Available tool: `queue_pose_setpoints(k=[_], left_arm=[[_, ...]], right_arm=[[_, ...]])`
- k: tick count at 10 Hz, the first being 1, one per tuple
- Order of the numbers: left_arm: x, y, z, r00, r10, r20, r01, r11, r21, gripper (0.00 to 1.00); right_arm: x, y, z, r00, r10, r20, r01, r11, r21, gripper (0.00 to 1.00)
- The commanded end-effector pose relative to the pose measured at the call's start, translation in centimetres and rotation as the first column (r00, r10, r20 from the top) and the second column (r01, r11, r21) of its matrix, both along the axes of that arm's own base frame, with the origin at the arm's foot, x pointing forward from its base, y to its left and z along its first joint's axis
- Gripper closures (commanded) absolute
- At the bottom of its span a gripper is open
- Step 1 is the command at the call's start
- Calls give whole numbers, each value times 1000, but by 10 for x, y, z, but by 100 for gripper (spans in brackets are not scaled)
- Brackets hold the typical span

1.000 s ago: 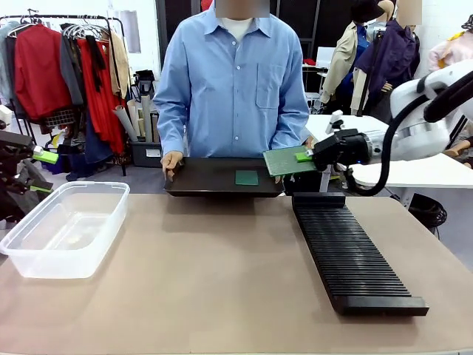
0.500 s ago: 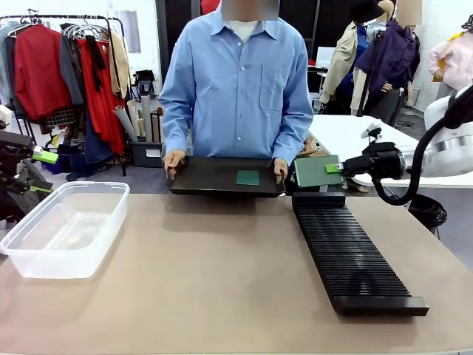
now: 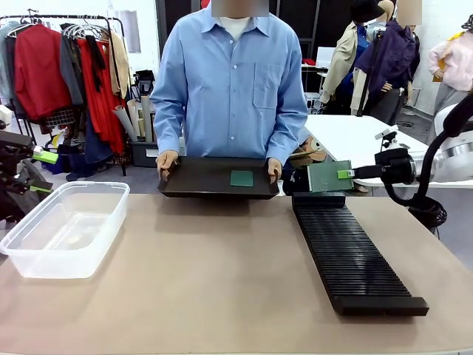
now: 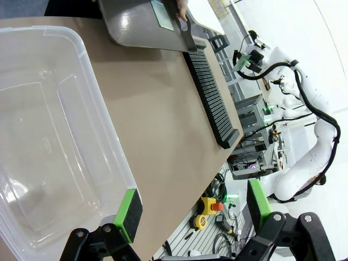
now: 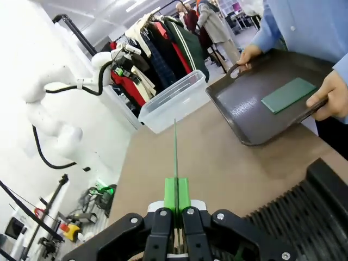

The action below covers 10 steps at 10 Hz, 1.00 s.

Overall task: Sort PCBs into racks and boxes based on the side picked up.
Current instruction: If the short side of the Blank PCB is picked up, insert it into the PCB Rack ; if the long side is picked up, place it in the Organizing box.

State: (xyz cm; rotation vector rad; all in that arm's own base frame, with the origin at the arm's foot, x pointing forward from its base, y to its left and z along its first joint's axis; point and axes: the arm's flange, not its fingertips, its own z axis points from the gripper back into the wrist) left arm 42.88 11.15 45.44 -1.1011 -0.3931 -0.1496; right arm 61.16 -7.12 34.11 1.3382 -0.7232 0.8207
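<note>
Behind table [image 3: 222, 285] and tub [image 3: 52, 262] — hung clothes [image 3: 37, 70]

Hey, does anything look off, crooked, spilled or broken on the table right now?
Nothing stands out. The right gripper pinches one PCB upright over the far end of the rack, which lies straight. The clear tub sits upright, and a smaller PCB lies flat in the tray the person holds.
</note>
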Motion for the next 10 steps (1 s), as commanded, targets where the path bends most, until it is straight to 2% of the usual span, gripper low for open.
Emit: queue_pose_setpoints(k=[1,6,8,10], left_arm=[[0,-1,3,1000,7,-9,-7,1000,1,0],[0,-1,3,1000,7,-9,-7,1000,1,0],[0,-1,3,1000,7,-9,-7,1000,1,0],[0,-1,3,1000,7,-9,-7,1000,1,0]], right_arm=[[9,-11,-11,996,43,82,-43,999,0,100],[16,-23,-52,954,63,293,-65,998,-2,100],[17,-23,-62,936,64,346,-73,997,14,100],[22,-24,-77,925,53,375,-47,999,-23,100]])
